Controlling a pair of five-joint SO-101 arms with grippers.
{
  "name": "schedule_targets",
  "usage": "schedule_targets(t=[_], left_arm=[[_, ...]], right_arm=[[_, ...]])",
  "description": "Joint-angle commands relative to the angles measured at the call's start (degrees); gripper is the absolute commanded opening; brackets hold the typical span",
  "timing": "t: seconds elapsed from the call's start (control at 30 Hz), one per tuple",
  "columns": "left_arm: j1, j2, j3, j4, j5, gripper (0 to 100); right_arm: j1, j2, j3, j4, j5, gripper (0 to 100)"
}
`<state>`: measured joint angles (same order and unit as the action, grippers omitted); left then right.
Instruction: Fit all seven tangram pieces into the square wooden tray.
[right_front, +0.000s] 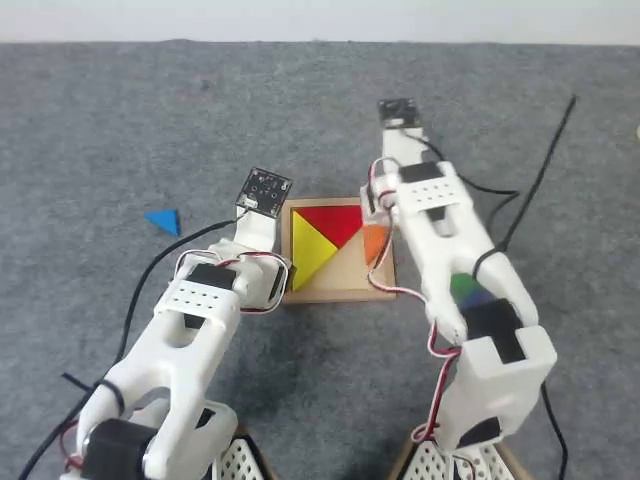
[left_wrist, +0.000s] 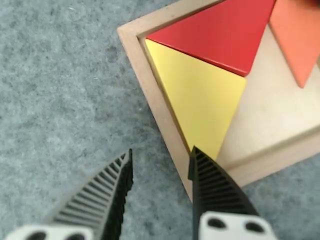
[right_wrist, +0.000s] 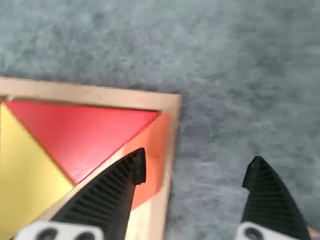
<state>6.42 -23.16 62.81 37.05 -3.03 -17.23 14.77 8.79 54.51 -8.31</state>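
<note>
left end effector (left_wrist: 161, 159) faces yellow triangle (left_wrist: 200, 95) tip

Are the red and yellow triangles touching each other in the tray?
Touching. The left wrist view shows the red triangle lying flush against the yellow triangle along a shared edge, no gap.

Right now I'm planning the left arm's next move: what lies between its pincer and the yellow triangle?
Grey carpet and the tray's wooden rim, between left pincer and yellow triangle, in the left wrist view.
</note>
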Motion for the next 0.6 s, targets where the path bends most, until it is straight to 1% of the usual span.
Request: schedule_targets(t=[0.0,0.23,0.57], left_arm=[[0.4,-2.1,-0.4,-1.1,-0.3,18],[0.4,-2.1,-0.4,-1.1,-0.3,18],[0.3,-2.1,-0.4,-1.1,-0.3,18]], right_arm=[[2.2,-1.2,-4.1,1.3,-0.3,31.0],[1.6,1.5,-3.5,0.9,-0.3,31.0],[-2.8,6.5,-4.0,1.0,-0.3,31.0]])
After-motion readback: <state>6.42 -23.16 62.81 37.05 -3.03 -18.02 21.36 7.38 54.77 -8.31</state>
